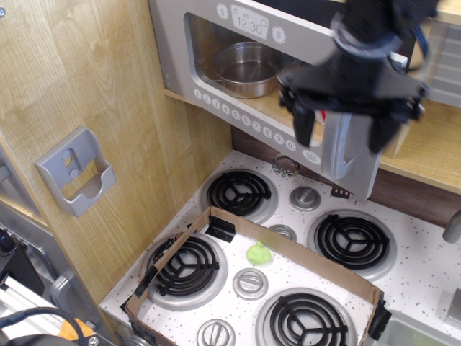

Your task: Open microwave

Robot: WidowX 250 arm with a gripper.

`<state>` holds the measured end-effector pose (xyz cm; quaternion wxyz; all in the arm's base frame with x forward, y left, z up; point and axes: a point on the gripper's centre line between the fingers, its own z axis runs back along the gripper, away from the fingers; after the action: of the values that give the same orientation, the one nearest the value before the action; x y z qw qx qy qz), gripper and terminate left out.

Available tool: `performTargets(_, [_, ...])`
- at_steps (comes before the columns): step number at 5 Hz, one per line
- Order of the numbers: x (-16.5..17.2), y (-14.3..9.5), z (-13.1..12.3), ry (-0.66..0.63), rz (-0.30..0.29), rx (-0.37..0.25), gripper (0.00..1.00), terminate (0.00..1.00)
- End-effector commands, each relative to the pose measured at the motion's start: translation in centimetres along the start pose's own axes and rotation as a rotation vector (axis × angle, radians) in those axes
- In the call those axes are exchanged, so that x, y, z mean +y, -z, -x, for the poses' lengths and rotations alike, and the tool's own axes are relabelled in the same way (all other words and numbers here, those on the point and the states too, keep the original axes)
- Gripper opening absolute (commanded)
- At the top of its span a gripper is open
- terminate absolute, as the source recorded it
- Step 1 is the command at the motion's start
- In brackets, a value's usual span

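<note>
The grey toy microwave [175, 45] sits on the wooden shelf at the top of the view. Its door has swung out from the right side and stands partly open. The clock panel [250, 25] and the row of white number buttons [241, 115] face me. A steel pot [248, 67] shows through the window. My black gripper [341, 127] is blurred in front of the door's right end. Its fingers [302, 121] are spread wide, one on each side of the tall silver handle [340, 150], and do not pinch it.
Below is a white stove with four black coil burners [238, 193] and a cardboard frame [288, 249] holding a small green thing [258, 254]. A grey wall bracket [75, 171] hangs on the wooden panel at left. Small utensils [286, 167] hang under the shelf.
</note>
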<state>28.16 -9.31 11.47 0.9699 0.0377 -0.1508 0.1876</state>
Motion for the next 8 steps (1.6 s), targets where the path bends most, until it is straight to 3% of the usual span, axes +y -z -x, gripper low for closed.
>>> performTargets(1, [-5.3, -1.5, 0.9, -0.071, 0.062, -0.025, 1.00, 0.00])
performTargets(3, [-10.1, -1.0, -0.7, 0.032, 0.119, -0.069, 1.00, 0.00])
performTargets(4, [-12.6, -0.7, -3.0, 0.068, 0.165, -0.098, 1.00, 0.00])
performTargets(5, [-12.7, 0.1, -3.8, 0.140, 0.178, -0.149, 1.00, 0.00])
performTargets(8, [-10.4, 1.1, -6.8, 0.415, 0.177, -0.216, 1.00, 0.00])
